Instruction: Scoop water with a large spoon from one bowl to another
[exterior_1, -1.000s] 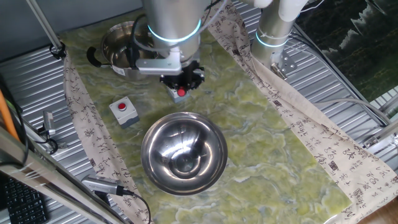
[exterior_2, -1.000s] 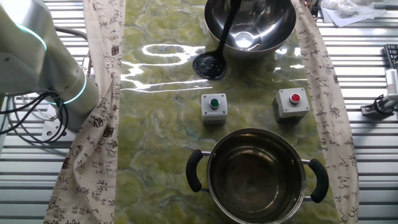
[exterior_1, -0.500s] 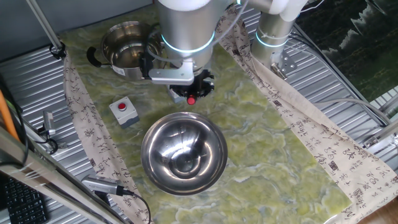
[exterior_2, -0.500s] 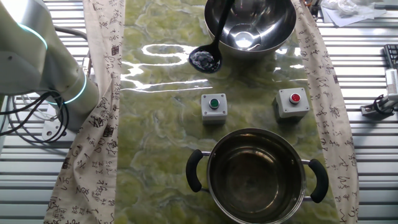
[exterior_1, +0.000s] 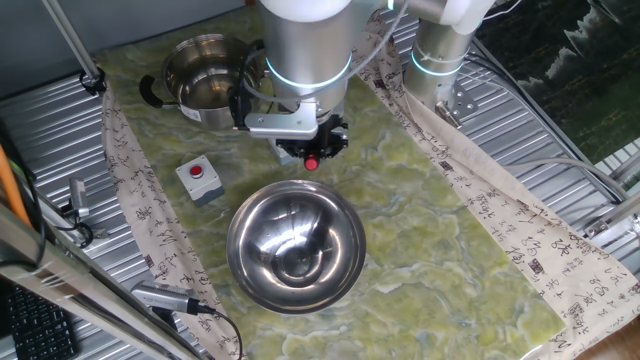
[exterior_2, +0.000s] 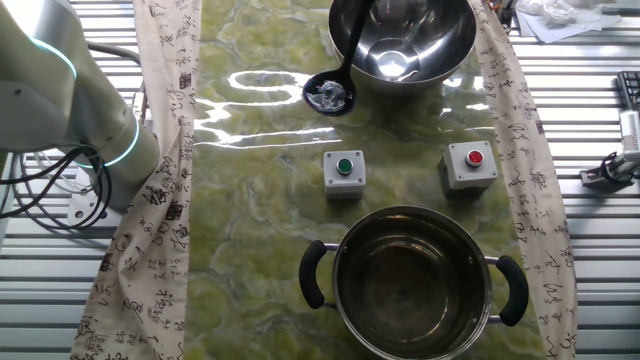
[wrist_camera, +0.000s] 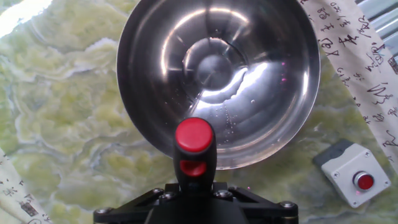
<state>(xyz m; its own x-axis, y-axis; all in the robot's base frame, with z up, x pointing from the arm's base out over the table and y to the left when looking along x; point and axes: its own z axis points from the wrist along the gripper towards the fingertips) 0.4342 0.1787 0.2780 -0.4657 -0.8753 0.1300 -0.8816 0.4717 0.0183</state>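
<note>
My gripper is shut on the large spoon, a black ladle with a red handle end. It hangs between the pot and the wide bowl. In the other fixed view the spoon's cup hovers over the table just outside the wide bowl's rim, with glints of water in it. The wide mirror-shiny bowl lies right ahead of the hand, with faint water ripples on its bottom. The small steel pot with black handles stands behind the arm; it also shows in the other fixed view.
A grey box with a red button sits left of the wide bowl, also in the hand view. A grey box with a green button stands beside it. Printed cloth strips and ribbed metal border the green mat.
The arm has moved from beside the pot toward the wide bowl, carrying the spoon. The spoon's cup has shifted slightly closer to the bowl's rim.
</note>
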